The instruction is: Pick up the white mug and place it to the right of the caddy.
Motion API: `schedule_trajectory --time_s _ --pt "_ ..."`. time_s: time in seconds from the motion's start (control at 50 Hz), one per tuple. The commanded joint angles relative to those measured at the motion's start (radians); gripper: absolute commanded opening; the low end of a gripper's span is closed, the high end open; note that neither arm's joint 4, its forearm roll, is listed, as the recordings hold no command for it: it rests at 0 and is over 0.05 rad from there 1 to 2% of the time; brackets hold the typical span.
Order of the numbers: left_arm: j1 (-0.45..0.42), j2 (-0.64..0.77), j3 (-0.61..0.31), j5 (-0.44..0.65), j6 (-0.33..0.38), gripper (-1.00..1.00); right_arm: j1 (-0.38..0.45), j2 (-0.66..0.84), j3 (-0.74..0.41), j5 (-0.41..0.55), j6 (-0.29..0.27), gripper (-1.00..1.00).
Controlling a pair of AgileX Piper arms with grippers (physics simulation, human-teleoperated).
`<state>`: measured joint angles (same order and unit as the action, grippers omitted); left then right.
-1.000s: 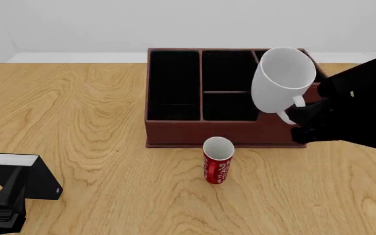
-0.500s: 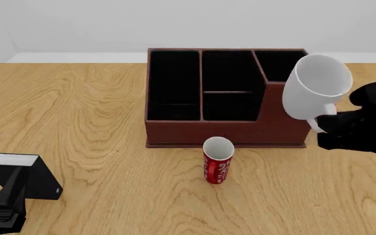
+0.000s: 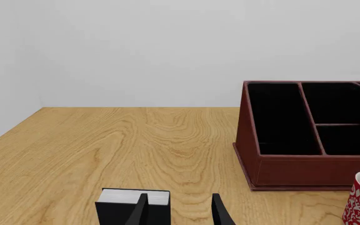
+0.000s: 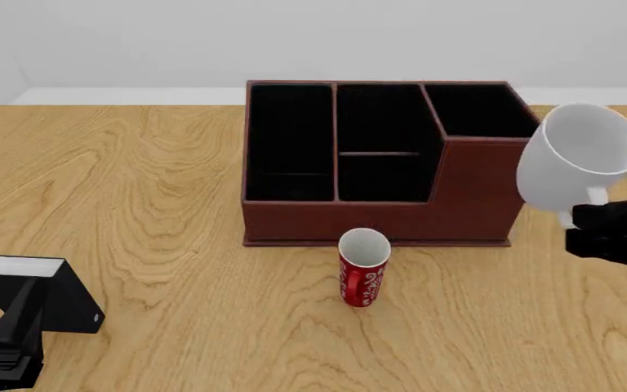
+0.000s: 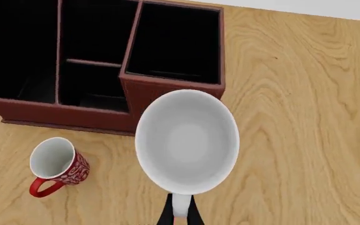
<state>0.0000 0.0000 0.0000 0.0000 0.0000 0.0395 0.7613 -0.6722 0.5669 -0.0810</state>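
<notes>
White mug (image 4: 577, 158): held in the air at the right end of the caddy (image 4: 377, 163), tilted, its mouth turned up and toward the camera; it overlaps the caddy's right edge in the front view and stands clear of the table (image 4: 161, 180). From left to right in the front view: the left gripper (image 3: 178, 213) at the near left corner, its fingers spread apart with nothing between them, just beside a small black box with a grey top (image 4: 33, 291); the caddy, dark reddish-brown with black-lined compartments, its right section taller; a red mug (image 4: 362, 267) with white patterning, upright just in front of the caddy's near wall; the white mug; and the right gripper (image 5: 178, 214), its fingers pinching the white mug's handle (image 4: 590, 199) from behind.
</notes>
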Motion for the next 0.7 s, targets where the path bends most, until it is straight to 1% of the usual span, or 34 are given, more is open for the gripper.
schedule_trajectory --time_s 0.02,0.26,0.5,0.56,0.6,0.7 --pt "0.000 0.000 0.000 0.000 0.000 1.00 -0.078 -0.018 0.016 -0.003 0.027 -1.00" --pt "0.000 0.000 0.000 0.000 0.000 1.00 -0.145 0.013 0.044 -0.049 0.055 -1.00" --pt "0.000 0.000 0.000 0.000 0.000 1.00 -0.207 0.045 0.056 -0.082 0.058 -1.00" --pt "0.000 0.000 0.000 0.000 0.000 1.00 -0.238 0.059 0.050 -0.091 0.052 -1.00" --pt "0.000 0.000 0.000 0.000 0.000 1.00 -0.239 0.062 0.046 -0.091 0.061 -1.00" --pt "0.000 0.000 0.000 0.000 0.000 1.00 -0.257 0.070 0.034 -0.090 0.059 -1.00"
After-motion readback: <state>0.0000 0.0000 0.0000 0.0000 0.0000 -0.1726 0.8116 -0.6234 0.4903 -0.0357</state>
